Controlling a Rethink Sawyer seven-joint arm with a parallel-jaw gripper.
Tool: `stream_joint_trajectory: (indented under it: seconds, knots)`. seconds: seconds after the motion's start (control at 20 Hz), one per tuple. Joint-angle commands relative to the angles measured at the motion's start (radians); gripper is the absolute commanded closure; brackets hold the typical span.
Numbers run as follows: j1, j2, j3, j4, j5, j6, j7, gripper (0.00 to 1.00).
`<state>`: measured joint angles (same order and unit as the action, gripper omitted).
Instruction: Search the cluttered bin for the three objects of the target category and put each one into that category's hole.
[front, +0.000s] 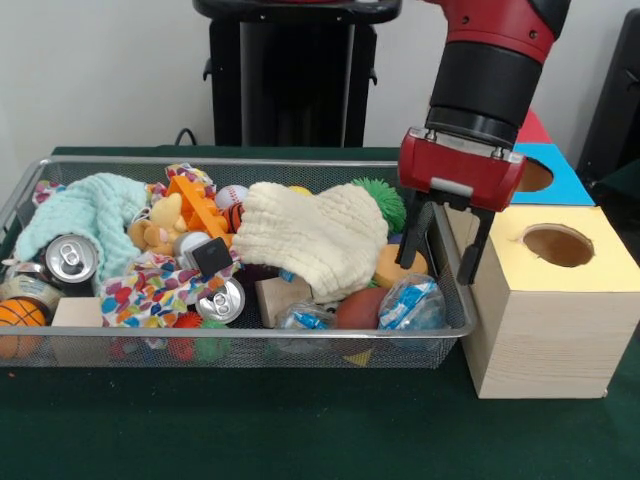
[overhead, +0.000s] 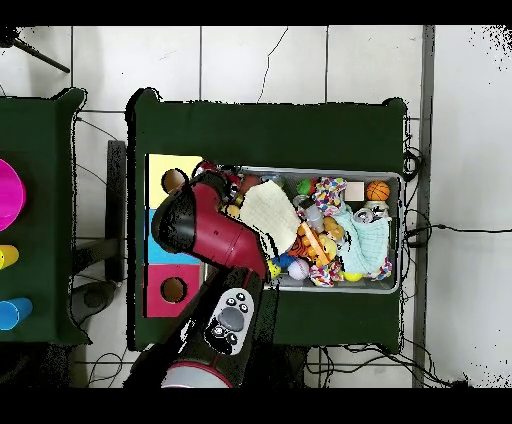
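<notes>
A wire mesh bin (front: 120, 160) holds a jumble of objects. On top lie a cream knitted cloth (front: 312, 235) and a pale teal cloth (front: 82, 208). Around them sit two soda cans (front: 68, 258) (front: 221, 300), a basketball (front: 20, 314), a baseball (front: 231, 194), a green spiky ball (front: 382, 200), an orange toy (front: 195, 205) and wooden blocks (front: 280, 296). My gripper (front: 443, 247) hangs open over the bin's right end, next to the wooden box, with nothing between its fingers (front: 411, 238). In the overhead view the arm (overhead: 205, 228) hides the gripper.
The wooden box has a yellow top with a round hole (front: 557, 245), a blue section with a hole (front: 535, 176) and a red section (front: 532, 126) behind. A crinkly plastic packet (front: 410, 302) lies in the bin's near right corner. Coloured cups (overhead: 6, 258) stand on a side table.
</notes>
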<state>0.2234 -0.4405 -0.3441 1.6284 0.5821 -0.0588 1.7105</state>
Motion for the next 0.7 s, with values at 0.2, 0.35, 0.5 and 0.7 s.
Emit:
stream_joint_trajectory:
  seconds: [0.2, 0.35, 0.5, 0.7]
  knots:
    - [-0.052, 0.093, 0.046, -0.058, 0.024, -0.032, 0.208, 0.0]
    - [-0.05, 0.118, 0.06, -0.056, 0.04, -0.046, 0.232, 0.0]
    - [-0.036, 0.139, 0.067, -0.044, 0.071, -0.045, 0.264, 0.0]
    - [-0.022, 0.16, 0.07, -0.035, 0.103, -0.03, 0.28, 0.0]
